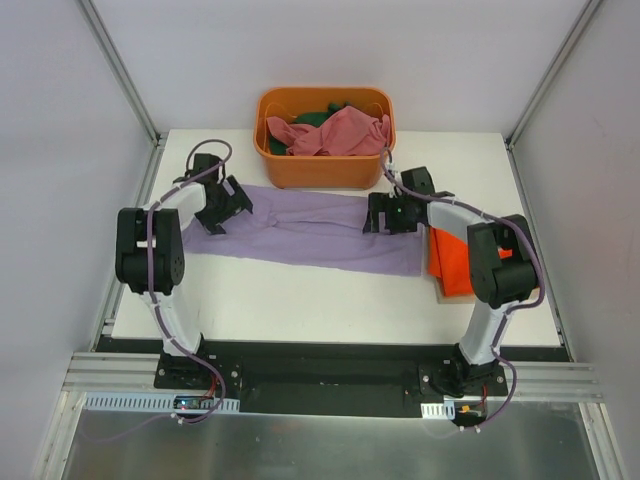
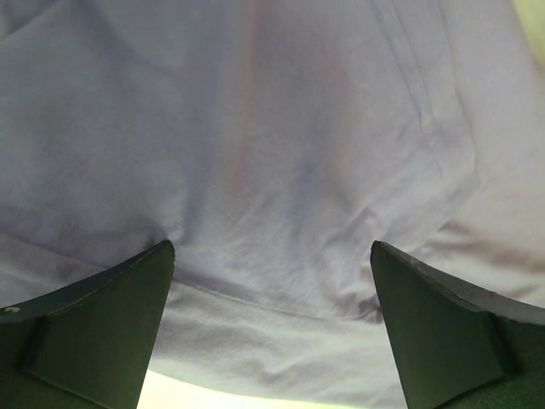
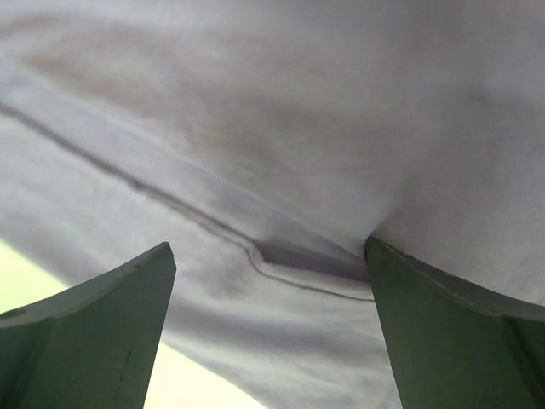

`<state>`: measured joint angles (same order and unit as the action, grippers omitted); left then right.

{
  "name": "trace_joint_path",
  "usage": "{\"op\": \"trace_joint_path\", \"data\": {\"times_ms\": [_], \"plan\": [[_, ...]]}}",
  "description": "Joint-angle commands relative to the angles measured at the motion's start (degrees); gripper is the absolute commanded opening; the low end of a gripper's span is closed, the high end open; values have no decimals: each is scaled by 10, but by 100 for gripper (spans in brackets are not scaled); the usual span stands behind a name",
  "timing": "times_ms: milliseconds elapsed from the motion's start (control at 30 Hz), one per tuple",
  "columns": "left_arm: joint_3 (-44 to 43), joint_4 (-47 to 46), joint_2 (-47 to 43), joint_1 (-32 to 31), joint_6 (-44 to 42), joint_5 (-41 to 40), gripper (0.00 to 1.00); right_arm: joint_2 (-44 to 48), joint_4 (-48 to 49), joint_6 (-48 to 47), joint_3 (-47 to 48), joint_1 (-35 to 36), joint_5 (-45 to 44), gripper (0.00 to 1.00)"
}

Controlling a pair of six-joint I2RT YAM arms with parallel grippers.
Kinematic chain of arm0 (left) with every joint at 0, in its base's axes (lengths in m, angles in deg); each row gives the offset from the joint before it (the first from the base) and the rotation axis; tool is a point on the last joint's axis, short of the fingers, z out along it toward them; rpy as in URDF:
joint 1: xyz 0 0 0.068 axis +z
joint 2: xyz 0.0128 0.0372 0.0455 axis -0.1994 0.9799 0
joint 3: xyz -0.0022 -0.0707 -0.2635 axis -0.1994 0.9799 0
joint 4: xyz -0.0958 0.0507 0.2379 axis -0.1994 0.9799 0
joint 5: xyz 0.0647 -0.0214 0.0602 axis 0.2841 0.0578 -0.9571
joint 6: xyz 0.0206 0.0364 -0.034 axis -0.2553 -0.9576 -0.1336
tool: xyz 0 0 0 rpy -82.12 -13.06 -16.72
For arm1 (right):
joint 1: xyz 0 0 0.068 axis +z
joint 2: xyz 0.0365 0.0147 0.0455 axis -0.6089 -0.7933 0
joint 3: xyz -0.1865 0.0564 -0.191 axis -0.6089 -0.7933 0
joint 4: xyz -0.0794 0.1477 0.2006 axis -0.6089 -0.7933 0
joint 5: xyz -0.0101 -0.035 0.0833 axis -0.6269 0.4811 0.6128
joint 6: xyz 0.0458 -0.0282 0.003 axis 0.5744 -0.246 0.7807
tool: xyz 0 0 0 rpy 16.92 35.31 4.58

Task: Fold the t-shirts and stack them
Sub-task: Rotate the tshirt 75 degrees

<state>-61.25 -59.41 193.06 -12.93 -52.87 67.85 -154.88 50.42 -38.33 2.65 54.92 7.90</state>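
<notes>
A lavender-purple t-shirt (image 1: 310, 228) lies spread across the middle of the white table. My left gripper (image 1: 222, 212) is open over its left end; the left wrist view shows its fingers wide apart with the purple cloth (image 2: 272, 170) between them. My right gripper (image 1: 385, 217) is open over the shirt's right part; the right wrist view shows a hem fold (image 3: 298, 264) between its spread fingers. A bright orange-red t-shirt (image 1: 455, 260) lies at the right, partly under my right arm. A dusty pink shirt (image 1: 335, 132) and a dark green shirt (image 1: 318, 115) sit in the tub.
A rigid orange plastic tub (image 1: 325, 168) stands at the back middle of the table (image 1: 300, 300), just behind the purple shirt. Grey walls with metal posts enclose the table on both sides.
</notes>
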Motion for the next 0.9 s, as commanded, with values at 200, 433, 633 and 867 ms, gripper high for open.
{"op": "trace_joint_path", "data": {"times_ms": [200,433,633,867], "plan": [[-309,113,211,60,39,-29,99,81,-64,37,-121,143,153,96],[-471,136,319,108,51,1,99,44,-38,98,-77,235,199,96],[-591,135,404,125,50,24,99,-10,-28,117,-19,274,242,96],[-680,89,470,125,57,80,99,-29,-20,133,12,293,259,96]]}}
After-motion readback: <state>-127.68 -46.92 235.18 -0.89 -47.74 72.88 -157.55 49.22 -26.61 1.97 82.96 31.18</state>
